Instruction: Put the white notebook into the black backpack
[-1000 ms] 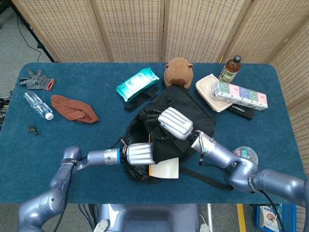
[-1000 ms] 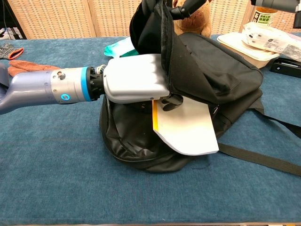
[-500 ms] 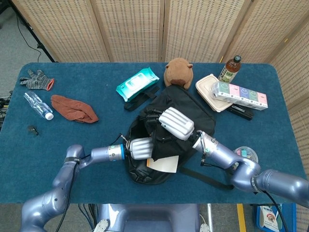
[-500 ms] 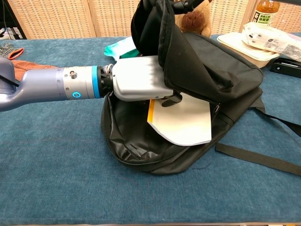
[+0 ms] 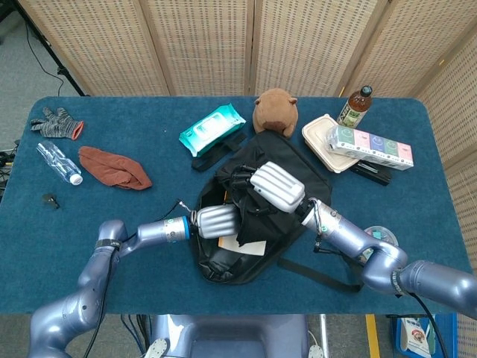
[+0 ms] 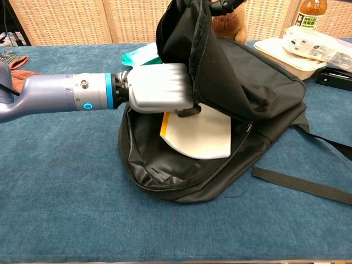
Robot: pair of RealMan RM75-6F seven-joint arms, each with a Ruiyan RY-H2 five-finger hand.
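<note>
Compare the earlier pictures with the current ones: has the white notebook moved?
Yes. Held by the left hand, the white notebook has slid deeper into the black backpack, away from the pack's near rim on the table.

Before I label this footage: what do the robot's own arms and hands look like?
Both arms are glossy blue-grey metallic tubes with rounded joints. The left hand and right hand have silver-white ribbed shells. A bright blue ring and a small round glowing mark sit on the left wrist, with thin dark cables there.
</note>
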